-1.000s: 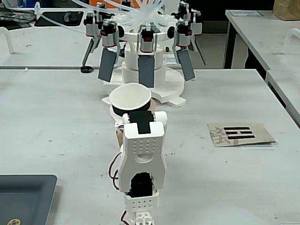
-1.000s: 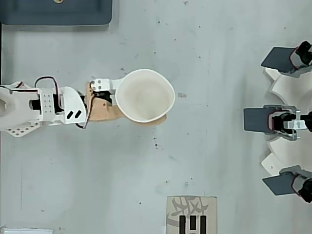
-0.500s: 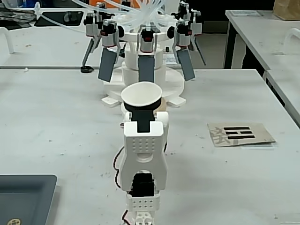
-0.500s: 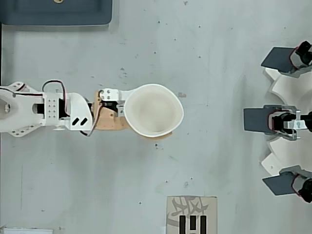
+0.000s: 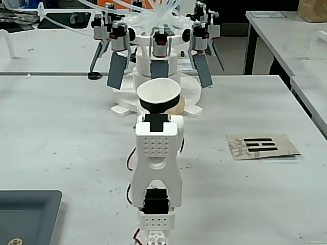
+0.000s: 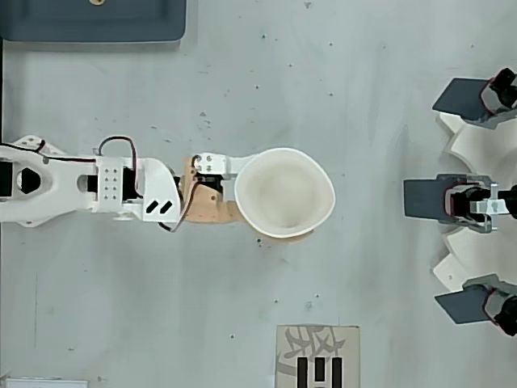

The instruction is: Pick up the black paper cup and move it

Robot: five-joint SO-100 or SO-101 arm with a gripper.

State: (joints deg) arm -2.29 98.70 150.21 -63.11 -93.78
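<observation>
The black paper cup (image 5: 159, 97) (image 6: 284, 191), upright with nothing seen in its white interior, is held clamped in the gripper (image 6: 242, 194) above the table (image 6: 339, 73).

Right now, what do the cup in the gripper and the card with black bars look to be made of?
The black paper cup looks like thin paper: matte black wall, white inside, rim squeezed out of round. The card looks like flat printed cardboard, matte brown.
</observation>
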